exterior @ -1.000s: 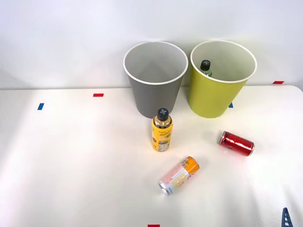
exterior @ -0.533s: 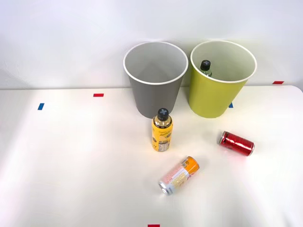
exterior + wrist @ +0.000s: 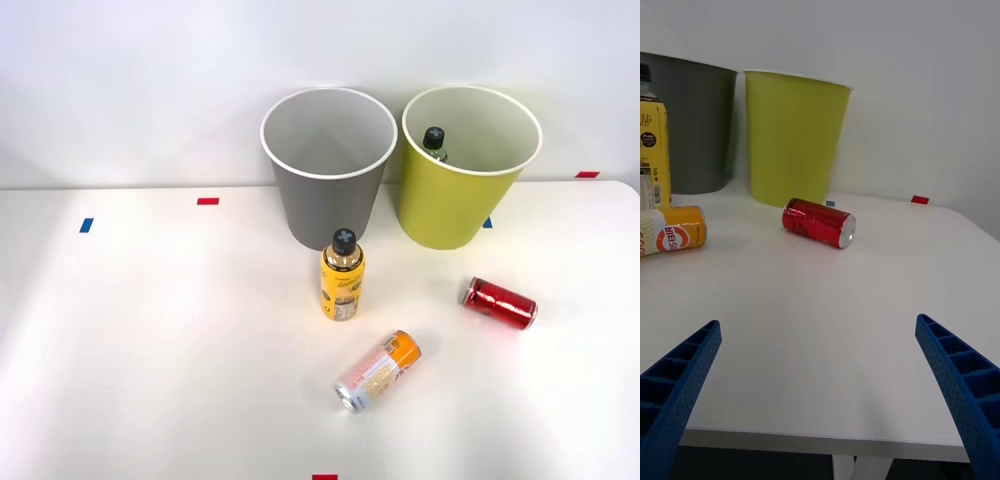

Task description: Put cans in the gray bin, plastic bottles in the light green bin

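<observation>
Blue ribbed fingers point(image 3: 681, 390) of the right end effector point(image 3: 820, 397) are seen spread wide apart and empty at the near edge of the white counter point(image 3: 827, 337), held low and level with its surface. Just beyond, the red can point(image 3: 818, 223) lies on its side, one silver end turned toward the wrist camera. The orange-and-cream can point(image 3: 378, 371) also lies on its side, nearer the robot and to the left of the red one. Behind it the yellow-labelled bottle point(image 3: 342, 275) stands upright, close in front of the gray bin point(image 3: 329, 165). The light green bin point(image 3: 465, 170) stands beside the gray one, and a dark cap point(image 3: 433, 137) of a bottle is visible inside it; the gray bin appears empty.

The step in hand is judged to be a drawing back from the red can, the object nearest the open fingers. A good grasp is best made across the can's round body, at mid-length, with the fingers set square to its axis so that it cannot roll away as they close. The can should be lifted clear of the white rims before being carried over the gray bin, and the standing bottle should be given room during the transfer.
</observation>
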